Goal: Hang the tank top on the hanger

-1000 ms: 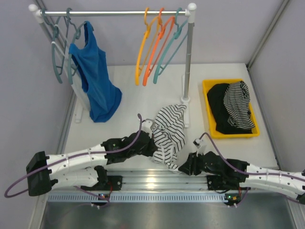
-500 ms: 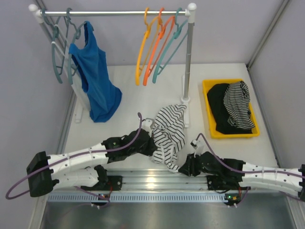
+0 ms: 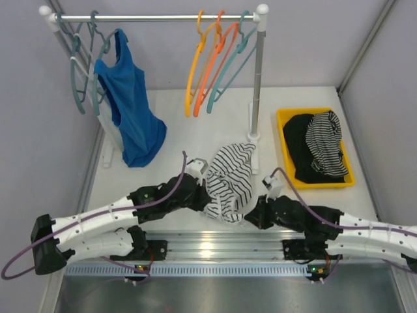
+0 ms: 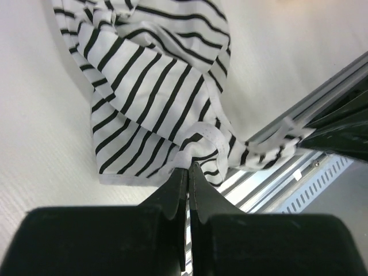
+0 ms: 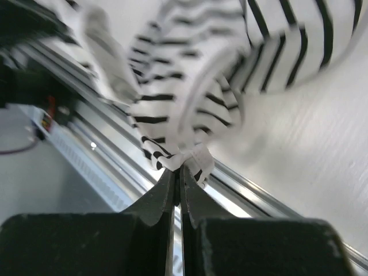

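No readable text, label or number shows anywhere.

Grips a white hem of the tank top [image 4: 150, 86] in the left pincer [image 4: 188, 171], dark fingers pressed tight together. Shows striped fabric crumpled on the white table [image 4: 40, 121], one fold trailing over the slotted metal rail [image 4: 273, 179].
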Controlling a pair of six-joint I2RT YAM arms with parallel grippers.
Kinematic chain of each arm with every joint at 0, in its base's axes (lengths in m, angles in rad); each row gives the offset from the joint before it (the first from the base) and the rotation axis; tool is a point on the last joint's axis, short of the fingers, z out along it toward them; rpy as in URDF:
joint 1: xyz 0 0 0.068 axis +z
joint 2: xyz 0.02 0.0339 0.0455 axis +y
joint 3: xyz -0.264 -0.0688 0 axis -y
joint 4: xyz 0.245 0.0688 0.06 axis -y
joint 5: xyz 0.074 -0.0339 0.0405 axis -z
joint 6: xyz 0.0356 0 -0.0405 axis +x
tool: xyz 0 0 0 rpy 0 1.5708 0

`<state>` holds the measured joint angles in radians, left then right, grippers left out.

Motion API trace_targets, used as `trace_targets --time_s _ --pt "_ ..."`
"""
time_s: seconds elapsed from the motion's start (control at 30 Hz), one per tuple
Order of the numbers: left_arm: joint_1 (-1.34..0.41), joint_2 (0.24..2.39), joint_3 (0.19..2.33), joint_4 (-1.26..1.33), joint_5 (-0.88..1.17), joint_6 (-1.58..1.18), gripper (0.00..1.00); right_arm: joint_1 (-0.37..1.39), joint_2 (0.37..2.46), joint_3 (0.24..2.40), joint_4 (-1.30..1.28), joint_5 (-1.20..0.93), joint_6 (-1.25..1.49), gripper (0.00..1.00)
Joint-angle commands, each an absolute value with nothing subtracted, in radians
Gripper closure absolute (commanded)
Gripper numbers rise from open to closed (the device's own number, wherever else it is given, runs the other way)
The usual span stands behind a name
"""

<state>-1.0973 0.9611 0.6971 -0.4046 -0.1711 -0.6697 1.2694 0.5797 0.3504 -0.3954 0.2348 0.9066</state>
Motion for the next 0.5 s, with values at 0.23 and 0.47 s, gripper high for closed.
trace_targets --time_s 0.23,0.47 --pt "-1.092 0.844 1.127 -0.595 -0.317 -0.410 1.00 1.285 0.995 1.433 -1.075 0.803 0.695 1.00" --pt "-1.092 0.906 1.469 -0.551 -0.436 -0.174 1.00 1.263 1.305 2.040 -1.256 1.051 0.479 1.00"
